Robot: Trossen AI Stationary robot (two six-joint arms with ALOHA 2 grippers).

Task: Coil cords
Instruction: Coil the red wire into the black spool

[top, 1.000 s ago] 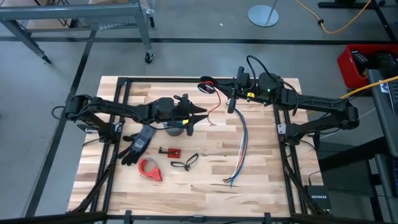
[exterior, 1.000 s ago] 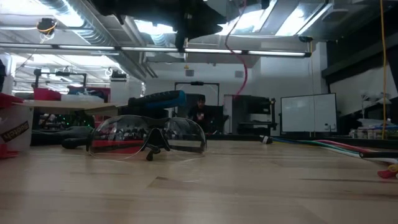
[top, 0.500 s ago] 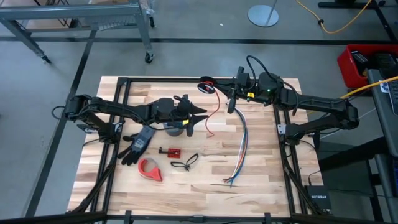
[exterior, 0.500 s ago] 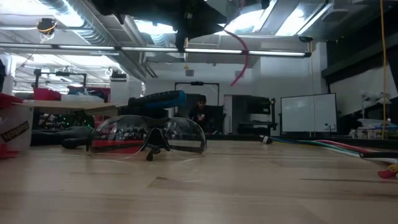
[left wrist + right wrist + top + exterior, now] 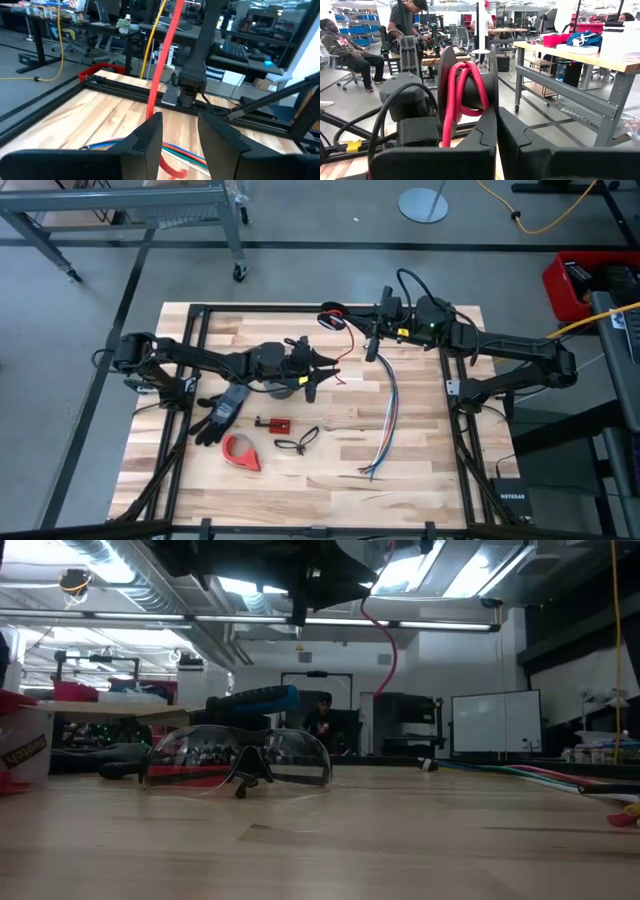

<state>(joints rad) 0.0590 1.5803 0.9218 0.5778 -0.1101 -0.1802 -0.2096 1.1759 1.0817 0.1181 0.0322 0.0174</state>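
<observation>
Near the tabletop's (image 5: 420, 480) far edge, our right end effector (image 5: 333, 318) stays shut on the red cord's (image 5: 345, 345) coil; our left end effector (image 5: 322, 369), part open, straddles its hanging tail above bare mid-board.

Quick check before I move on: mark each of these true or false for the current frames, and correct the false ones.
1. The right gripper is shut, holding a spool wound with red cord. True.
2. The left gripper is clamped on the tape roll. False: its fingers are apart, the red cord passing by them; the red tape roll lies on the table.
3. The multicoloured wire bundle lies under the left arm. False: it lies nearer the right arm.
4. Clear safety glasses sit on the table. True.
</observation>
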